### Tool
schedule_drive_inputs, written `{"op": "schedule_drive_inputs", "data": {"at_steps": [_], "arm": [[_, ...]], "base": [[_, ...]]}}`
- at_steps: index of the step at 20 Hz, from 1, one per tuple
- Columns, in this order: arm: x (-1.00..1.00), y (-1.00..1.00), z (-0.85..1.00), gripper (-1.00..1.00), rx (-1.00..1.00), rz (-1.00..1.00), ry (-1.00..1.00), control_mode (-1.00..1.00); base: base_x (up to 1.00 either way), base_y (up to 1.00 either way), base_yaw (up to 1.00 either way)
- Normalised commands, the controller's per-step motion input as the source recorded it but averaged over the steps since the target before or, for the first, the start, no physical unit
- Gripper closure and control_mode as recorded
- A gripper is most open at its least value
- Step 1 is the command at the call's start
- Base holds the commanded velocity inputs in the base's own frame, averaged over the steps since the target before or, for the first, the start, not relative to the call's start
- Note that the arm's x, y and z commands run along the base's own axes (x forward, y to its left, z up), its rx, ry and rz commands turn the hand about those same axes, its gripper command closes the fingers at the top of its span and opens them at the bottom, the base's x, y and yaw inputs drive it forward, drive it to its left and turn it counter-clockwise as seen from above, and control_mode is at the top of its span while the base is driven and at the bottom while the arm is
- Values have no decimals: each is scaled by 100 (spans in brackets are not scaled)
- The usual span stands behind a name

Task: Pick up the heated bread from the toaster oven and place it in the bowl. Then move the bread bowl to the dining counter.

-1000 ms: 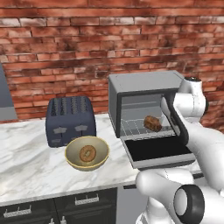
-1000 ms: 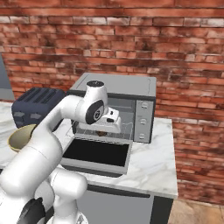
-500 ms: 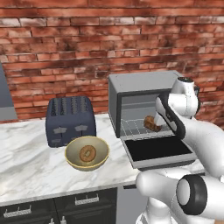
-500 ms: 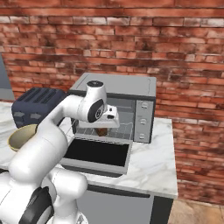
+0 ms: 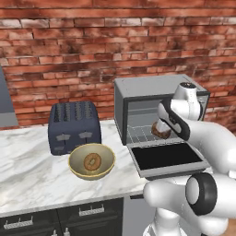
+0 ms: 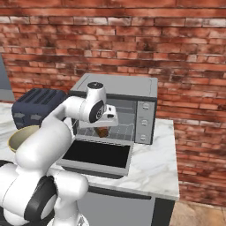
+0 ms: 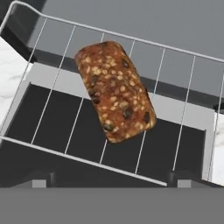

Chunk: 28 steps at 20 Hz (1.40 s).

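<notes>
From behind the arm, left and right, we look forward and down, both views sharing the toaster oven. Our hand camera looks close down onto its wire rack.

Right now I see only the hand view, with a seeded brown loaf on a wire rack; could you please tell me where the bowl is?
Observer: The round yellowish-tan bowl sits on the white marble counter, left of the boxy grey toaster oven and in front of a dark blue slot toaster.
Operator: Thank you. Is the bowl empty?
Observer: No, a brown ring doughnut lies in it.
Operator: And where is the hand relative to the oven?
Observer: The open gripper hangs at the oven's mouth, above the dropped door, just over the seeded brown loaf.
</notes>
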Motion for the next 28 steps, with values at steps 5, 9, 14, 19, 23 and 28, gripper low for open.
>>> {"op": "schedule_drive_inputs", "data": {"at_steps": [5, 9, 14, 19, 23, 28], "arm": [[34, 0, -25, -100, 0, 3, -9, -100], [23, 0, -33, -100, 0, 0, -9, -100], [18, 0, -29, -100, 0, 0, -9, -100], [0, 0, -22, 100, 1, 1, -2, -100], [0, 0, 0, 100, 0, 0, 0, -100], [-65, 0, 24, 100, 3, 4, 1, -100]], "base": [[0, 0, 0], [0, 0, 0], [0, 0, 0], [0, 0, 0], [0, 0, 0], [0, 0, 0]]}}
